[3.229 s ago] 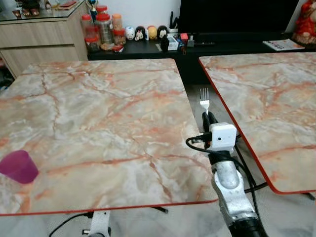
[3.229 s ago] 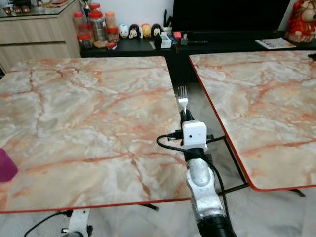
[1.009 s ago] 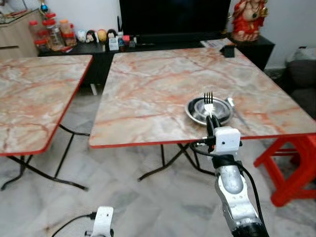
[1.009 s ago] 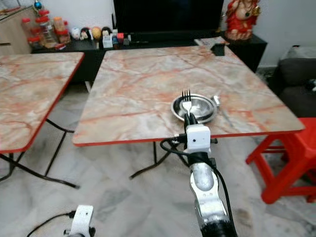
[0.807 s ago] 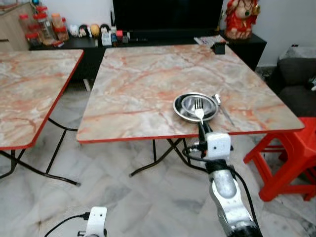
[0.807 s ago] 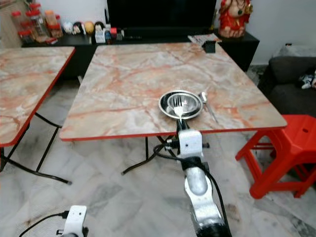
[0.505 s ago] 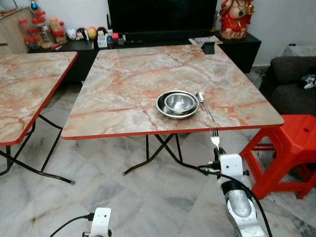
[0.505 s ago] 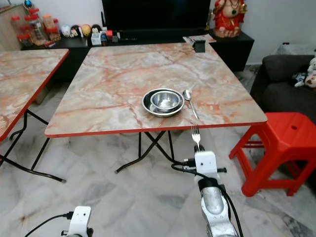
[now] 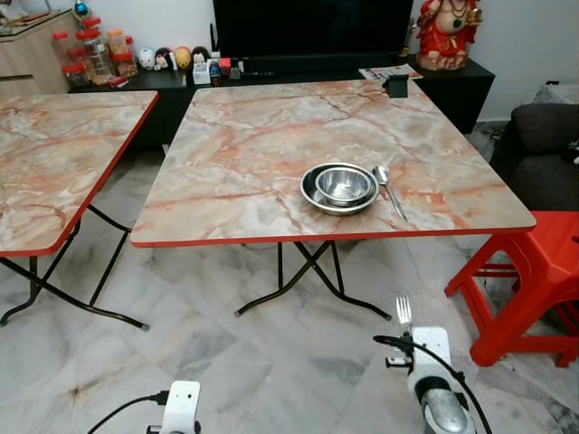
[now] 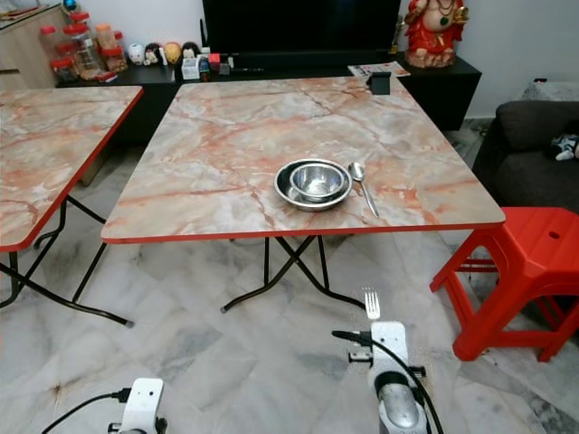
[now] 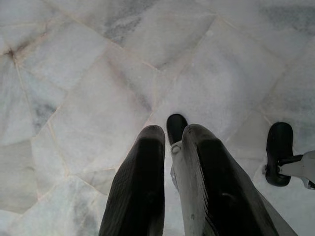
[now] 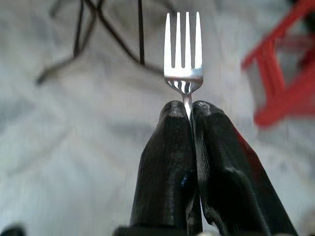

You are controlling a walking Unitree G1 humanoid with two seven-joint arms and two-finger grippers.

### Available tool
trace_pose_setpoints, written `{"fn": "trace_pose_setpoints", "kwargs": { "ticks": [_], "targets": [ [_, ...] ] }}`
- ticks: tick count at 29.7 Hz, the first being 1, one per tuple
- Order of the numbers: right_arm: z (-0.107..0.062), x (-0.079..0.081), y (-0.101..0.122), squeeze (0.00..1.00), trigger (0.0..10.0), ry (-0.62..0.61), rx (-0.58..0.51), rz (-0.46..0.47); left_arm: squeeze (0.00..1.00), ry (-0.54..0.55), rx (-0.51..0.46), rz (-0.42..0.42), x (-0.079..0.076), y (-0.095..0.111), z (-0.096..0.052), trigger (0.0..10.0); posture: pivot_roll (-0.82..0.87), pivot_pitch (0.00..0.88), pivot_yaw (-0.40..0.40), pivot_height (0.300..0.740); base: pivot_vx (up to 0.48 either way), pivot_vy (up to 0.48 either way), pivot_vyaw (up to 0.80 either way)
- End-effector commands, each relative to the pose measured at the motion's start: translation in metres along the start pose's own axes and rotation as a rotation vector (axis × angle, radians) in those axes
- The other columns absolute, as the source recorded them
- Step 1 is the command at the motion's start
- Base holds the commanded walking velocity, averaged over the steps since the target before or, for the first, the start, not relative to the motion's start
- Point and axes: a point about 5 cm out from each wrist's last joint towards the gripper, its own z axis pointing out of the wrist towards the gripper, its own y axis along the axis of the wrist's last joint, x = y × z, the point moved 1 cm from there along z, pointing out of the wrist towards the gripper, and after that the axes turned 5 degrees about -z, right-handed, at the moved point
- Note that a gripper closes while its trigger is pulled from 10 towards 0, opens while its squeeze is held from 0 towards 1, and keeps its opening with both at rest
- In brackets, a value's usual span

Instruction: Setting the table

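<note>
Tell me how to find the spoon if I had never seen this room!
Look at the marble table in front of the big black TV, the one with a red stool next to it. Near its front edge sits a shiny metal bowl in a plate. The spoon lies flat on the table just beside them on the stool's side: it is thin and long, not round.

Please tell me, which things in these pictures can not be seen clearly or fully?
- Fork: its handle is hidden between the right gripper fingers, right wrist view.
- Red stool: cut off by the picture edge, right eye view.
- Jars on the far cabinet: too small to identify contents, left eye view.
</note>
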Motion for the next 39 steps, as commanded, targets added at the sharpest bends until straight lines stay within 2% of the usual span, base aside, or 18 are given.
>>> {"fn": "trace_pose_setpoints", "kwargs": {
  "ticks": [1, 6, 7, 11, 13, 16, 23, 32, 39],
  "targets": [
    [0.000, 0.001, -0.006, 0.00, 10.0, 0.008, 0.049, 0.015, 0.00, -0.003, 0.005, 0.002, 0.000, 0.000, 0.000, 10.0, -0.12, 0.000, 0.032, 0.740, 0.000, 0.000, 0.00],
    [-0.013, 0.011, -0.047, 0.00, 10.0, 0.060, 0.279, 0.032, 0.00, -0.019, 0.015, 0.025, -0.006, 0.000, 0.001, 10.0, -0.11, 0.000, 0.021, 0.740, 0.000, 0.000, 0.00],
    [-0.015, 0.011, -0.051, 0.00, 10.0, 0.061, 0.295, 0.039, 0.00, -0.021, 0.016, 0.028, -0.006, 0.000, 0.001, 10.0, -0.11, 0.000, 0.021, 0.740, 0.000, 0.000, 0.00],
    [-0.016, 0.014, -0.053, 0.00, 10.0, 0.063, 0.311, 0.060, 0.00, -0.024, 0.015, 0.024, -0.008, 0.000, 0.001, 10.0, -0.10, 0.000, 0.016, 0.740, 0.000, 0.000, 0.00],
    [-0.015, 0.020, -0.050, 0.00, 10.0, 0.084, 0.299, 0.090, 0.00, -0.024, 0.018, 0.019, -0.008, -0.001, 0.000, 10.0, -0.11, 0.000, 0.021, 0.740, 0.000, 0.000, 0.00],
    [-0.015, 0.020, -0.050, 0.00, 10.0, 0.087, 0.308, 0.080, 0.00, -0.029, 0.021, 0.021, -0.008, -0.001, 0.000, 10.0, -0.11, 0.000, 0.022, 0.740, 0.000, 0.000, 0.00],
    [-0.015, 0.020, -0.052, 0.00, 10.0, 0.087, 0.319, 0.098, 0.00, -0.030, 0.026, 0.025, -0.009, -0.002, 0.000, 10.0, -0.11, 0.000, 0.021, 0.740, 0.326, 0.000, 0.00],
    [-0.019, 0.024, -0.058, 0.00, 10.0, 0.116, 0.345, 0.049, 0.00, -0.029, 0.034, 0.026, -0.008, -0.004, 0.000, 10.0, -0.11, 0.000, 0.023, 0.740, 0.342, 0.000, 0.00],
    [-0.019, 0.028, -0.056, 0.00, 10.0, 0.151, 0.324, 0.011, 0.00, -0.031, 0.030, 0.040, -0.008, -0.002, 0.000, 10.0, -0.10, 0.000, 0.025, 0.740, 0.337, 0.000, 0.00]
  ]
}}
